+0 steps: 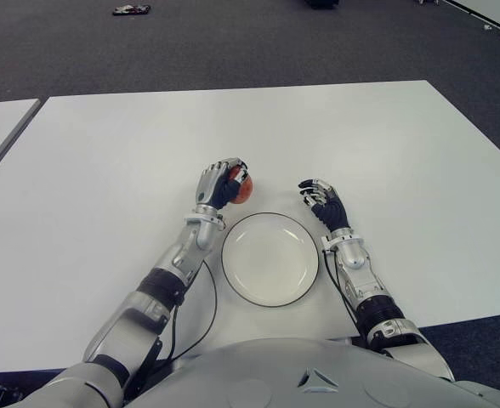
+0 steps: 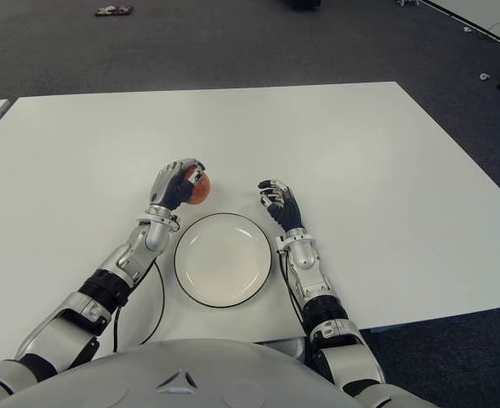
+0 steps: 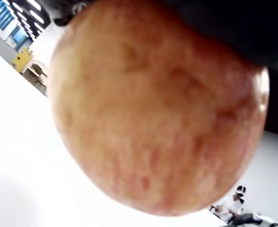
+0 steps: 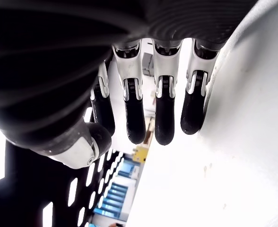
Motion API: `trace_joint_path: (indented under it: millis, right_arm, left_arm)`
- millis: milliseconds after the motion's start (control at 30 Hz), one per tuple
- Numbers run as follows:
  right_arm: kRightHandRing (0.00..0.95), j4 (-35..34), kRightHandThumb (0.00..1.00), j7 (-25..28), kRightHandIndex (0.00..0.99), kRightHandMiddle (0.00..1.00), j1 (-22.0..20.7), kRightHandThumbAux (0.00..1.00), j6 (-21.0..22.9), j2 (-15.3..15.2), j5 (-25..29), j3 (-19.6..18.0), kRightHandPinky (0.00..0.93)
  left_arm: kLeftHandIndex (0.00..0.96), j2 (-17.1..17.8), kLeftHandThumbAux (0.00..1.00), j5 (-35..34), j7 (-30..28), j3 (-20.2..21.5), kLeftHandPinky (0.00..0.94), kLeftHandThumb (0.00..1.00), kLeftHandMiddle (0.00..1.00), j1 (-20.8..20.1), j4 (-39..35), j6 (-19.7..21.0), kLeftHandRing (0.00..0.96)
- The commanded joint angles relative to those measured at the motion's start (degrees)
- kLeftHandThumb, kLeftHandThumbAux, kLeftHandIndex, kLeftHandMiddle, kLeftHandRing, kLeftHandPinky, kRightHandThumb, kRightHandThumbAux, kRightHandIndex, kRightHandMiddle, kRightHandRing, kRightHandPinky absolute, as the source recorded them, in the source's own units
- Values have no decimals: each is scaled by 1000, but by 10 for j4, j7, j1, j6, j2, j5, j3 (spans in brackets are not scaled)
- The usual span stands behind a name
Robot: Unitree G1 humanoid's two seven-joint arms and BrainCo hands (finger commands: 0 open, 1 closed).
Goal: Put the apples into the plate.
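Left hand (image 1: 219, 183) has its fingers wrapped round the apple (image 1: 242, 189), just beyond the far-left rim of the empty plate (image 1: 270, 259) on the table (image 1: 105, 170). Right hand (image 1: 321, 202) idle beside the plate's right side, fingers loosely curled, holding nothing. Risk: releasing short of the rim, so the apple probably rolls off across the table

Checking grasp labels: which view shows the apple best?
Left wrist view: the apple fills the frame, skin detail clear. Both eye views show it only partly, wrapped by the left robot hand beyond the plate. Right wrist view misses it.
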Motion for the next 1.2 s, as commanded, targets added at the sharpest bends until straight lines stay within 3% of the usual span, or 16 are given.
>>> trace_joint_path:
  millis: [33,267,633,1200]
  right_arm:
    - [336,32,684,7,315,346,36,656,24,1,-3,5,348]
    - [325,35,675,11,308,340,33,658,35,1,-1,4,333]
    - [315,48,672,9,304,330,23,655,38,4,-3,5,326]
    - [314,55,643,3,304,326,21,658,33,7,-5,5,328]
  left_arm:
    - [445,-9,697,-1,-22,-3,875,720,874,14,-8,-22,877]
    - [445,-18,698,-9,-65,-12,875,720,874,63,-52,-41,876]
    - [445,-12,698,-9,-96,2,871,719,872,57,-54,-64,873]
    - [445,-12,698,-2,-94,14,868,719,870,52,-45,-73,869]
